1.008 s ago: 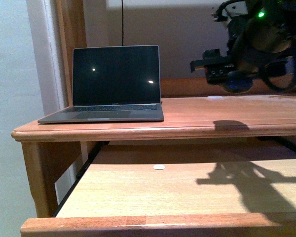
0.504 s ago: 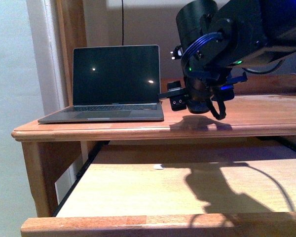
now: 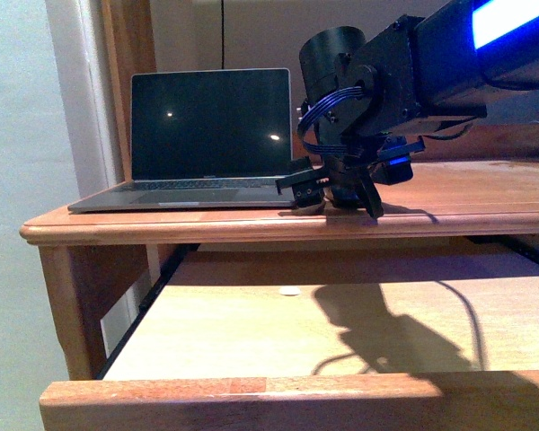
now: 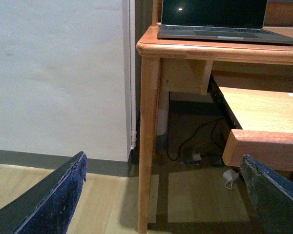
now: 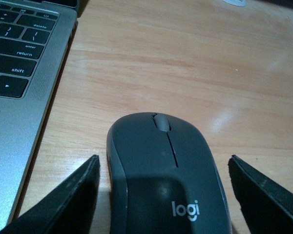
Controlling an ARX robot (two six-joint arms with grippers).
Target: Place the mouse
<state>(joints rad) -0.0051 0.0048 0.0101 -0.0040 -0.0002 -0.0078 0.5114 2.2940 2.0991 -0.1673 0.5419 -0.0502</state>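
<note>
The mouse [image 5: 166, 175] is dark grey with a "logi" mark and lies flat on the wooden desk top [image 5: 185, 63], just beside the laptop [image 5: 19, 73]. My right gripper [image 5: 162, 161] is open, its fingers [image 5: 68, 200] standing on either side of the mouse with a gap at each side. In the front view the right gripper [image 3: 328, 193] is low over the desk top next to the laptop [image 3: 207, 126], and the mouse is hidden behind it. My left gripper [image 4: 162, 158] is open and empty, low beside the desk over the floor.
A pulled-out wooden tray [image 3: 251, 341] sits under the desk top [image 3: 467, 193] with a small white disc [image 3: 290, 291] on it. The desk leg [image 4: 149, 136] and cables [image 4: 200, 146] on the floor lie ahead of the left gripper. A wall [image 4: 53, 73] is beside the desk.
My right arm has swung from the upper right down and leftward, and now sits low on the desk top beside the laptop.
</note>
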